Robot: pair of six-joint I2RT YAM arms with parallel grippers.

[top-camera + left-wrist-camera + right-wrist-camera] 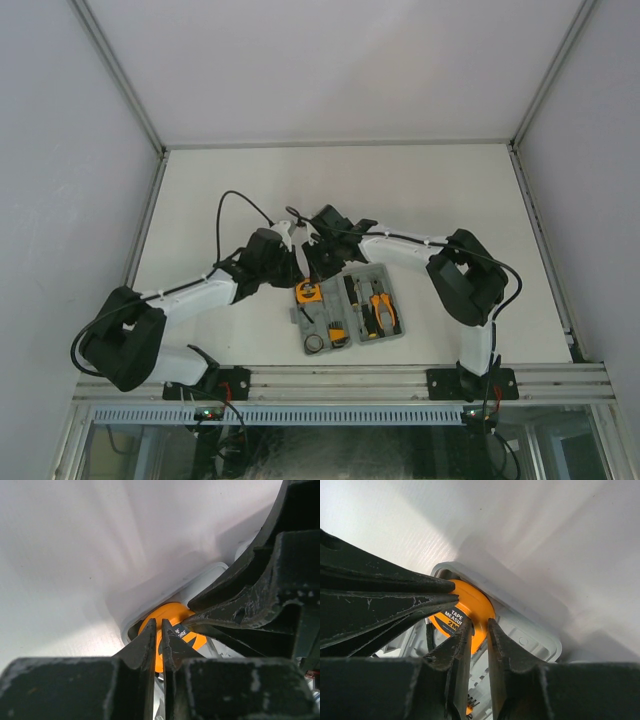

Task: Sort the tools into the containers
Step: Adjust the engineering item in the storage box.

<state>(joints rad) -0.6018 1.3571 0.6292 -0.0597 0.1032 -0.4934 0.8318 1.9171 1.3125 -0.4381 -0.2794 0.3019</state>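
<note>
The open grey tool case (pixel 398 335) lies near the front middle of the table. The round orange tape measure (pixel 307 293) sits in its far left corner. Orange-and-black pliers (pixel 381 311), screwdrivers (pixel 352 298), the orange hex-key set (pixel 336 335) and the black ring (pixel 315 343) lie in the recesses. My left gripper (pixel 299 270) (pixel 158 622) is shut, tips over the tape measure (pixel 167 612). My right gripper (pixel 319 272) (pixel 479 622) is all but shut, tips on the tape measure (pixel 470 600) beside the left fingers (pixel 380 600). Nothing is held.
The case's raised rim (pixel 210 575) (pixel 530 630) curves round the tape measure's corner. Both arms meet over the case's far left end, and the right gripper's fingers (pixel 250 605) cross close to my left ones. White walls bound the table on three sides.
</note>
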